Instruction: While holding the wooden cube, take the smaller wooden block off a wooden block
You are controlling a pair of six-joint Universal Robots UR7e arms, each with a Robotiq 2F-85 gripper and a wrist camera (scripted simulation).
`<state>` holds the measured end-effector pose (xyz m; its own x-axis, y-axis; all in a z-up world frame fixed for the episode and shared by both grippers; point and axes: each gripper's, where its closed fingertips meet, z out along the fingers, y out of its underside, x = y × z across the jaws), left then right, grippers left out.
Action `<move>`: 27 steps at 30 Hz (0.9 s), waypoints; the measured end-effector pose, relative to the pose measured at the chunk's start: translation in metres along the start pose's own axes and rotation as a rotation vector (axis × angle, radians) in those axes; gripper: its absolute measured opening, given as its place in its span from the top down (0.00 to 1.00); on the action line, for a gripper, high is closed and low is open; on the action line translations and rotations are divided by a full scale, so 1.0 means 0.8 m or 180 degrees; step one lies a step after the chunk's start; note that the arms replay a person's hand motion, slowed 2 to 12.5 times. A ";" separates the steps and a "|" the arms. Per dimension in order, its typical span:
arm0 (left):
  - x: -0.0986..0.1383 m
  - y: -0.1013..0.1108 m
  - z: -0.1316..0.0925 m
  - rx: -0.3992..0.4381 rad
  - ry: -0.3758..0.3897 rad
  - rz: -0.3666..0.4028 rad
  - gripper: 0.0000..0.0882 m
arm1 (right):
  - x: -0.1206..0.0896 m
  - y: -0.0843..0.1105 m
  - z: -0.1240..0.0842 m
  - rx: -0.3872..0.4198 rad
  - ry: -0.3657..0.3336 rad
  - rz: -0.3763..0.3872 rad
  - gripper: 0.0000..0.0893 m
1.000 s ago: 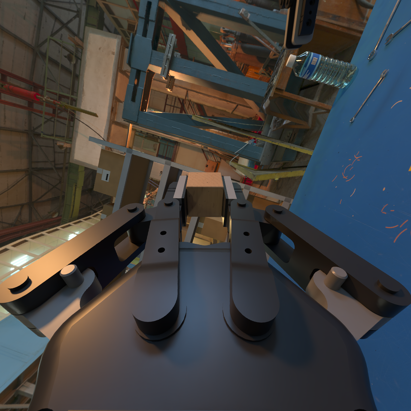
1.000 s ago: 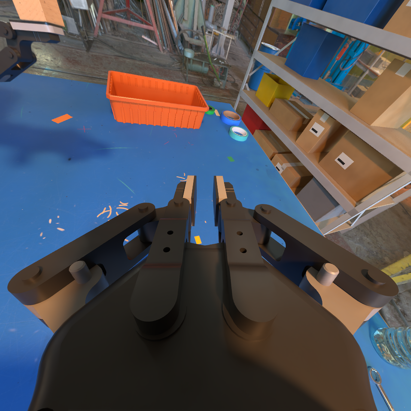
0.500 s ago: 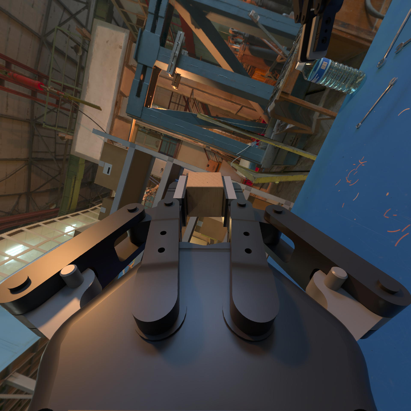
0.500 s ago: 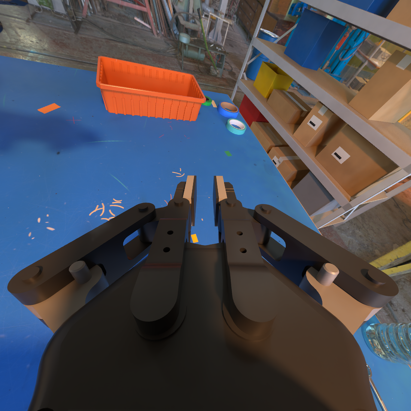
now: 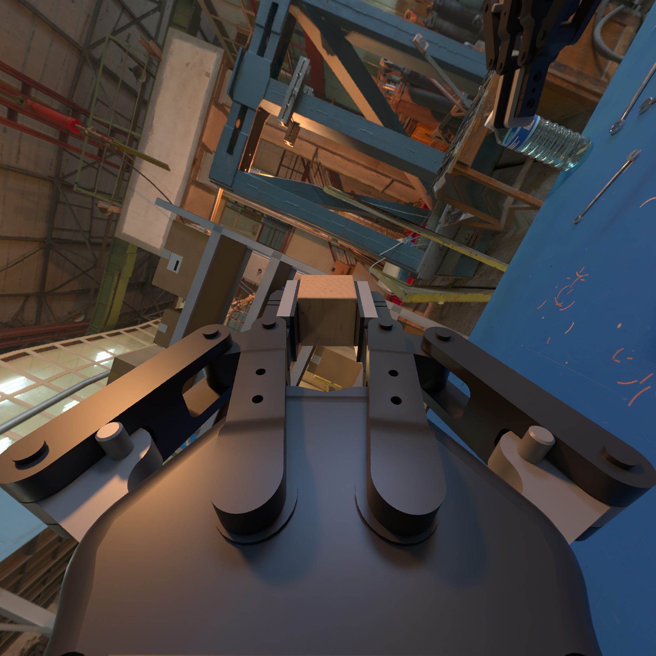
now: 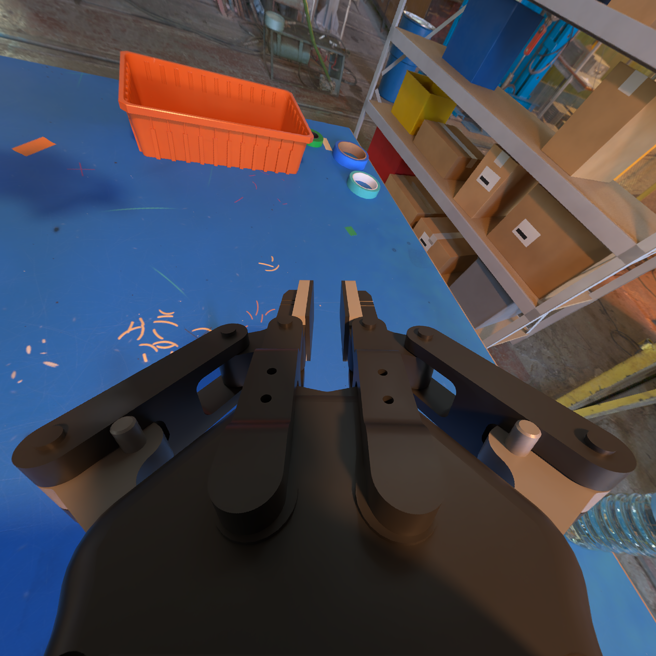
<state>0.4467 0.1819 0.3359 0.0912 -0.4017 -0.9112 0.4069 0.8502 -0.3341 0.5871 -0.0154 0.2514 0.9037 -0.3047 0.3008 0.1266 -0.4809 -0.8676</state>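
My left gripper [image 5: 326, 291] is shut on the wooden cube [image 5: 326, 319] and holds it in the air beside the blue table [image 5: 568, 355], which runs up the right side of this tilted view. My right gripper [image 6: 327, 296] hangs over the blue table [image 6: 106, 248], its jaws a narrow gap apart with nothing between them. It also shows at the top right of the left wrist view [image 5: 511, 88]. Neither the smaller wooden block nor the block under it shows in either view.
An orange bin [image 6: 213, 117] stands at the table's far side, with blue [image 6: 349, 154] and teal [image 6: 364, 184] tape rolls to its right. A water bottle [image 5: 543, 142] and wrenches [image 5: 603, 188] lie on the table. A shelf of cardboard boxes [image 6: 497, 159] stands past the right edge.
The right wrist view has shifted, so the bin sits further left and higher and the left gripper has left its top left corner. In the left wrist view the right gripper has come further into view. The cube stays gripped.
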 end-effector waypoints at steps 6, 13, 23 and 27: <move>-0.006 0.000 -0.005 0.0043 0.0000 -0.0105 0.72 | 0.003 0.000 0.004 -0.0087 0.0077 -0.0046 0.85; -0.013 -0.001 -0.010 0.0095 -0.0005 -0.0223 0.72 | 0.007 -0.002 0.008 -0.0164 0.0168 -0.0090 0.85; -0.024 -0.002 -0.018 0.0169 -0.0039 -0.0369 0.72 | 0.017 -0.007 0.009 -0.0261 0.0341 -0.0140 0.85; -0.027 -0.002 -0.021 0.0190 -0.0043 -0.0430 0.72 | 0.020 -0.010 0.010 -0.0288 0.0395 -0.0164 0.85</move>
<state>0.4290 0.1946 0.3524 0.0441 -0.5161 -0.8554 0.4695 0.7665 -0.4383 0.6035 -0.0100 0.2596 0.8388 -0.3742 0.3955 0.1291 -0.5690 -0.8122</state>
